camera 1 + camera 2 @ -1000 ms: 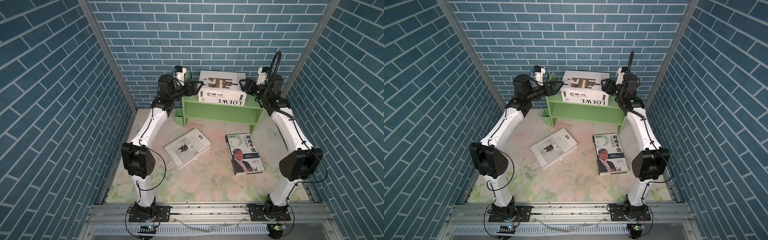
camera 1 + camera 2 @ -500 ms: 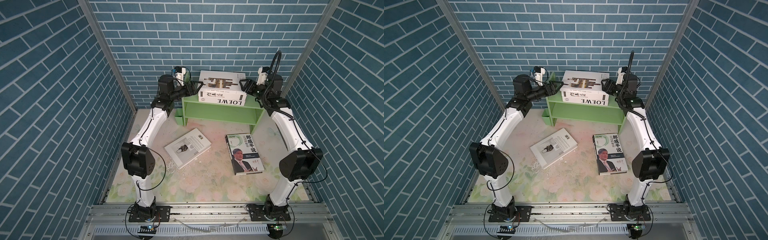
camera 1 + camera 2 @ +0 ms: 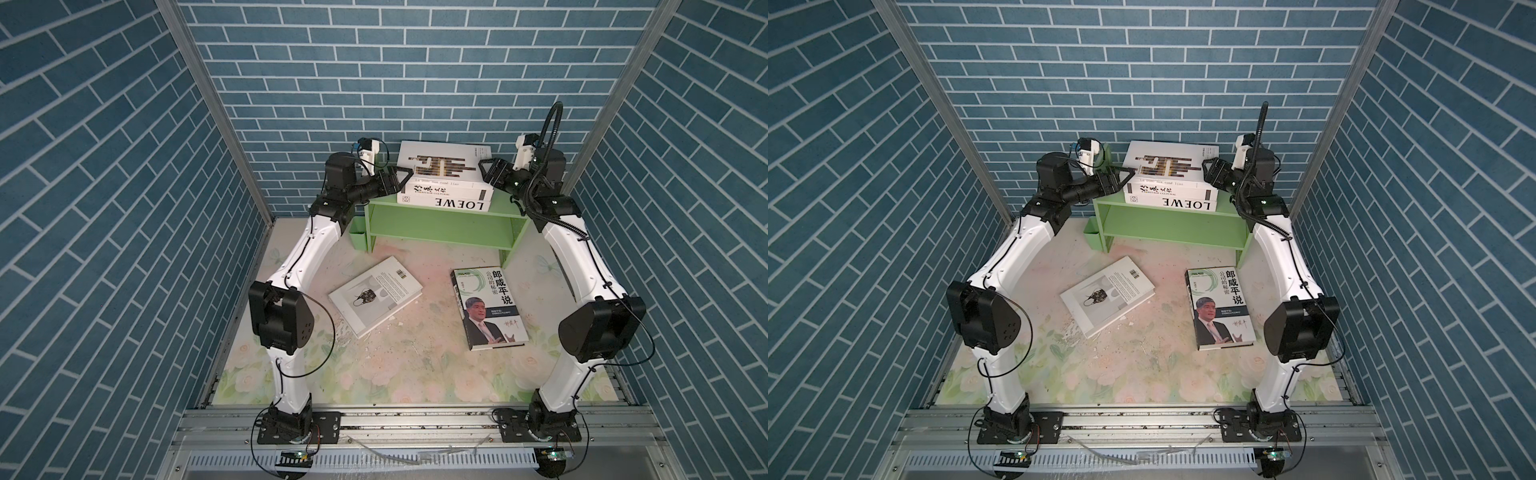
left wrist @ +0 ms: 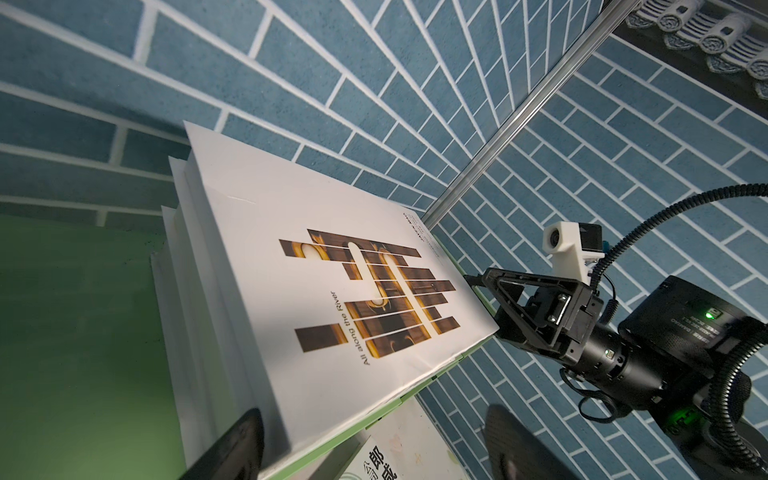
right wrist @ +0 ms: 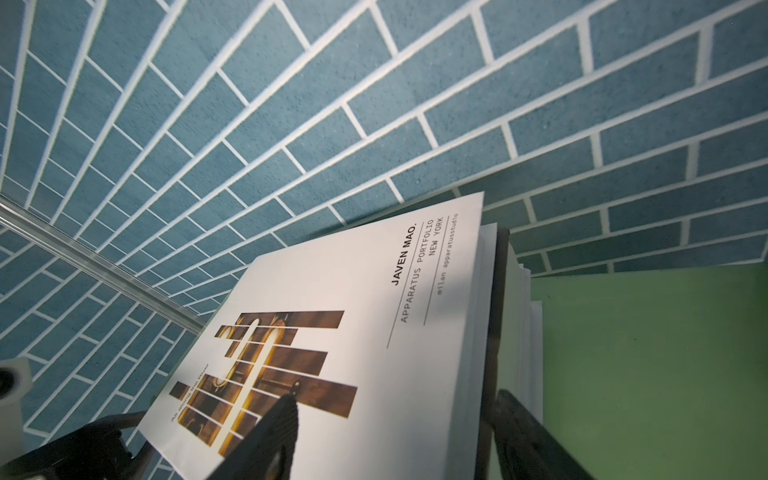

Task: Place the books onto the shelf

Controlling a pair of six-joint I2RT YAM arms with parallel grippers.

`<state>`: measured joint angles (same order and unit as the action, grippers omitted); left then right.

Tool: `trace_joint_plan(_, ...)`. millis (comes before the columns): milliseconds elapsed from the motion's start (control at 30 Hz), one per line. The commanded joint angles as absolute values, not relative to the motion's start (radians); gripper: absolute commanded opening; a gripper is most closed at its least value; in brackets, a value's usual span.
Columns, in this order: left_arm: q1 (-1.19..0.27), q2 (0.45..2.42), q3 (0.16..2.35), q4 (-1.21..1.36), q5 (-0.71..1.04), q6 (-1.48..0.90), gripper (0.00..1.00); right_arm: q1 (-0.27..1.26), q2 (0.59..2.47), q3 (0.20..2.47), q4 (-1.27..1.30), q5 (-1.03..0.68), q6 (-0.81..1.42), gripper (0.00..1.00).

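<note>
Op: Top views first, pls. Where were the books vs. my tools?

Obs: In both top views three books lay flat in a stack on the upper board of the shelf (image 3: 440, 227), the LOEWE book (image 3: 457, 203) lowest. Your left gripper (image 3: 407, 180) was at the left short end of the top book (image 3: 440, 154), your right gripper (image 3: 483, 170) at its right short end, so its long axis ran from tool to tool. Two more lay on the table (image 3: 415, 365), lower than the tools and toward the arm bases: the barcode book (image 3: 374, 293) diagonal, nearer your left arm; the portrait book (image 3: 488, 307) w/ long axis approx. front-to-back, nearer your right arm.

Op: Left wrist cam?

Obs: Your jaws were spread wide. One finger (image 4: 232, 449) showed beside the stack's page blocks, the other well off the cover. No pinch, I judged. The cover was flat white card w/ brown-gold bars, corners square.

Op: Right wrist cam?

Obs: Alike: jaws apart, one finger (image 5: 274, 440) over the cover, the other beside the page edges, near the green board. If a pad touched, I could not tell.

Op: Next move?

Obs: I judged you had to draw both tools outward along that axis, then descend. The table books looked thick, stiff, flat: only a thin edge for the jaws.
</note>
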<state>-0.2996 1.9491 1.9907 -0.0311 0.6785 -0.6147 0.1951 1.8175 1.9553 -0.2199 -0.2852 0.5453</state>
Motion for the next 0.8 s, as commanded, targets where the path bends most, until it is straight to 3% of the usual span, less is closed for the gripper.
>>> trace_joint_plan(0, -0.306, 1.968, 2.033, -0.009, 0.701, -0.62, 0.85, 0.192, 1.789, 1.949, -0.214, -0.303, 0.569, 0.74)
trace_joint_plan(767, -0.316, 2.014, 2.115, -0.051, 0.689, -0.6, 0.86, 0.191, 1.803, 1.954, -0.208, -0.311, 0.577, 0.74)
